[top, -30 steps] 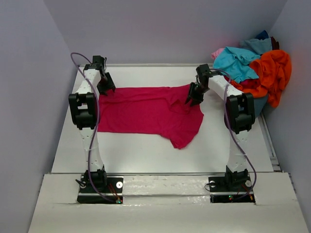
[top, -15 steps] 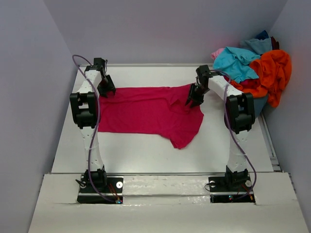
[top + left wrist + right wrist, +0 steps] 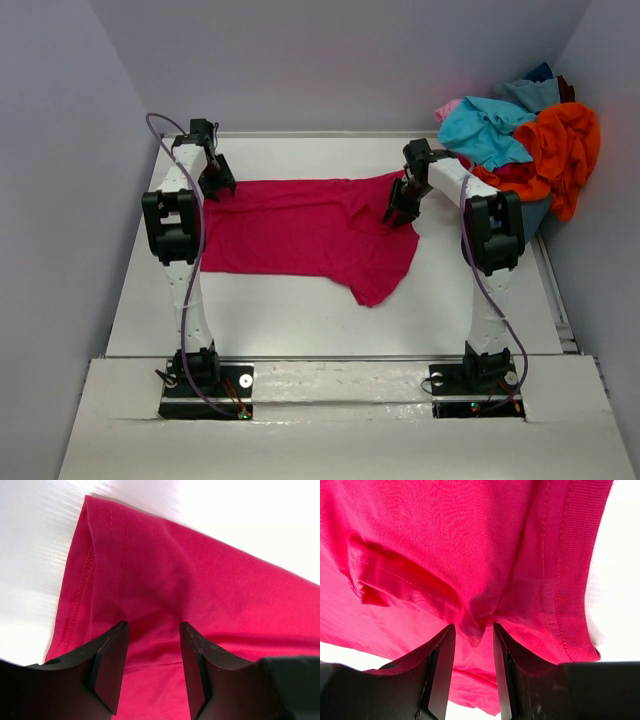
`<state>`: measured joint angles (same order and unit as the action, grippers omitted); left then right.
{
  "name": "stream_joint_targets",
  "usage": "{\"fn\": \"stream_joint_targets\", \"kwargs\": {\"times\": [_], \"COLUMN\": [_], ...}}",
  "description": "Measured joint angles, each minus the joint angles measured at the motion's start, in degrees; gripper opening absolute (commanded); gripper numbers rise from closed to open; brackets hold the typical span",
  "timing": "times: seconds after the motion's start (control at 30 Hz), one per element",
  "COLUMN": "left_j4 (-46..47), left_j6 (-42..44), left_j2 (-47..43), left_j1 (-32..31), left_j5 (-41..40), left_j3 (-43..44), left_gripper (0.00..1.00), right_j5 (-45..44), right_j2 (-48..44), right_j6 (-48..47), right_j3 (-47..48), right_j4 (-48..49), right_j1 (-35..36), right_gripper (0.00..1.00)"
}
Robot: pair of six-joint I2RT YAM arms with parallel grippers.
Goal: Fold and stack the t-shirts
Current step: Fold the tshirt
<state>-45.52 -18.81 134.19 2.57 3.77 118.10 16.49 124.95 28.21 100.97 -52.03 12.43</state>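
A crimson-magenta t-shirt [image 3: 300,230] lies spread flat across the middle of the white table [image 3: 300,310], with one sleeve pointing toward the near right. My left gripper [image 3: 217,186] stands over its far left corner. In the left wrist view the left gripper [image 3: 151,625] is open, both fingers down on flat cloth [image 3: 200,575] near the stitched hem. My right gripper [image 3: 400,212] is at the shirt's far right edge. In the right wrist view the right gripper [image 3: 474,626] has its jaws apart, and a small pucker of cloth [image 3: 475,615] rises between them without being pinched.
A heap of other t-shirts [image 3: 530,140] sits at the far right corner, with orange [image 3: 565,140] and turquoise [image 3: 485,130] on top and pink and dark blue behind. Grey walls close in the left, right and far sides.
The right gripper has shifted slightly toward the near side along the shirt's right edge. The left gripper has barely moved. The shirt lies as before.
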Motion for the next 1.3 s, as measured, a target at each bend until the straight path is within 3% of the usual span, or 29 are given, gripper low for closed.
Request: {"fn": "stream_joint_targets", "kwargs": {"times": [0.4, 0.53, 0.63, 1.3], "left_j4": [0.0, 0.0, 0.0, 0.0], "left_j6": [0.0, 0.0, 0.0, -1.0], "left_j2": [0.0, 0.0, 0.0, 0.0], "left_j1": [0.2, 0.2, 0.4, 2.0], "left_j5": [0.0, 0.0, 0.0, 0.2], "left_j3": [0.0, 0.0, 0.0, 0.0], "left_gripper": [0.56, 0.56, 0.56, 0.56], "right_j5": [0.0, 0.1, 0.1, -0.2], "right_j2": [0.0, 0.0, 0.0, -0.2], "right_j6": [0.4, 0.5, 0.7, 0.5], "right_j3": [-1.6, -1.8, -1.8, -2.4], "right_j4": [0.1, 0.2, 0.2, 0.0], "right_j1": [0.0, 0.0, 0.0, 0.0], "right_gripper": [0.30, 0.13, 0.07, 0.07]}}
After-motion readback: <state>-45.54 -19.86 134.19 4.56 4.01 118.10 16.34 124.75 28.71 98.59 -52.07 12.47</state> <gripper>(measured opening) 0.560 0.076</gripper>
